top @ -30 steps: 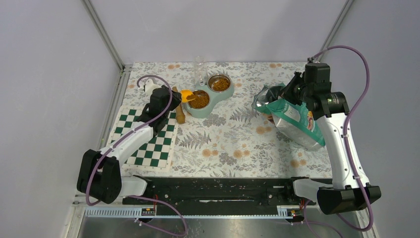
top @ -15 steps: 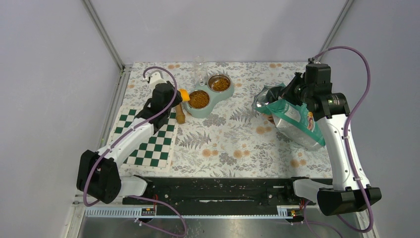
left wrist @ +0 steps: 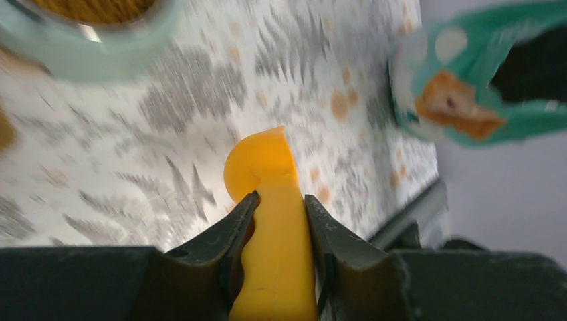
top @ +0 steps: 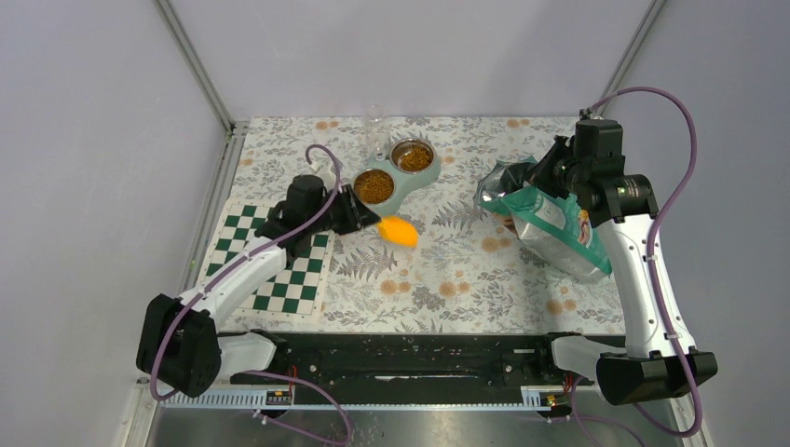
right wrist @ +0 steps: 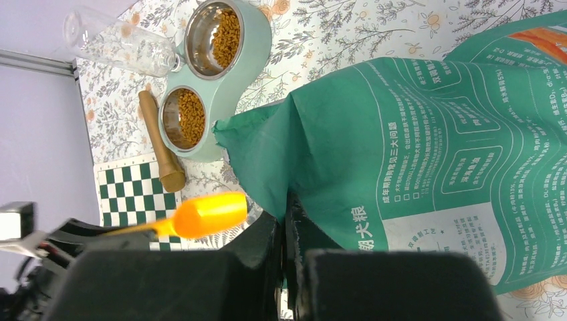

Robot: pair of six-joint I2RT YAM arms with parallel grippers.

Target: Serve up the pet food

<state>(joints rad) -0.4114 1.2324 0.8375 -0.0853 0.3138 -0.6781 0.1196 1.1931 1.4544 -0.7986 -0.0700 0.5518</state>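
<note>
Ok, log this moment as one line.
left gripper: shut on scoop, midair between bowls and bag | right gripper: shut on bag edge | kibble: in both bowls

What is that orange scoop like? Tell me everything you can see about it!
The orange scoop looks like smooth, shiny plastic, bright orange all over. It has a rounded cup at one end and a long flat handle. The left gripper is shut on the handle, one finger on each side, so the cup sticks out in front. It is held over the flowery table cover, between the food bowls and the bag. Nothing else seems to touch it, and it looks empty from here.
</note>
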